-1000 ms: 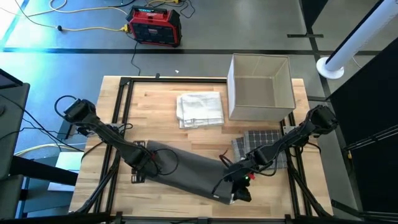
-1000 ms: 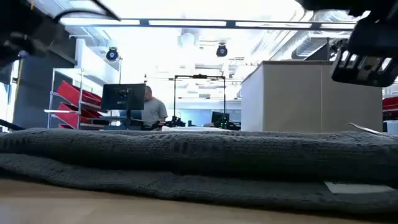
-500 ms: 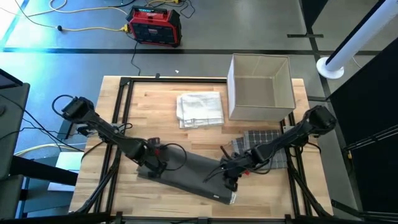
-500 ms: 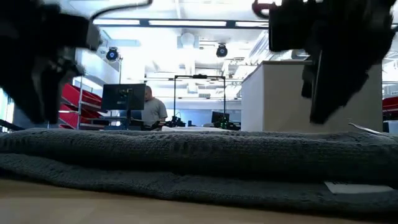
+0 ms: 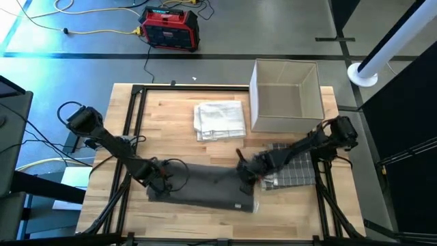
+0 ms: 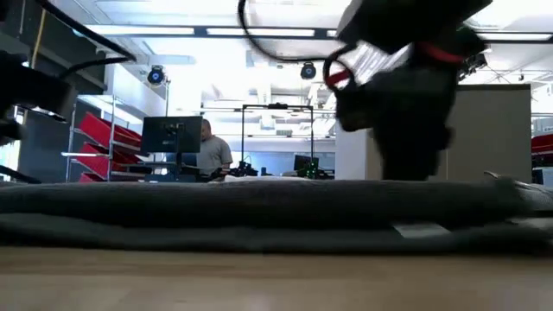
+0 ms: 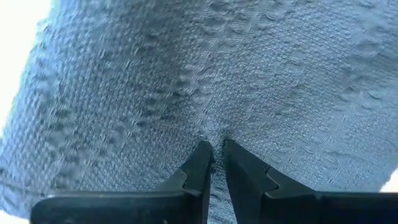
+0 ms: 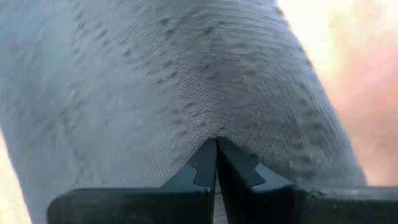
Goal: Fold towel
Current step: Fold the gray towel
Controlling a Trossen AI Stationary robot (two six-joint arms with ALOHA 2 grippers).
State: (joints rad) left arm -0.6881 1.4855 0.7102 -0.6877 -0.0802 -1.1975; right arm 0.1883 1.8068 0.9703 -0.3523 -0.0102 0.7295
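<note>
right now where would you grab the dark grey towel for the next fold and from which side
The dark grey towel lies as a flat, long band across the front of the table. Best to pinch it at its two short ends, coming down from above. The left gripper and right gripper are already shut on cloth near those ends, so a fresh grasp is probably unneeded.

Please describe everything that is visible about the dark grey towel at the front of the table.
The dark grey towel is a thick, waffle-textured cloth, lying flat as a long folded band on the wooden table, with a small white label near its right end. The left gripper pinches its left end and the right gripper pinches its right end, both shut on the fabric. The checked cloth lies just to its right.
</note>
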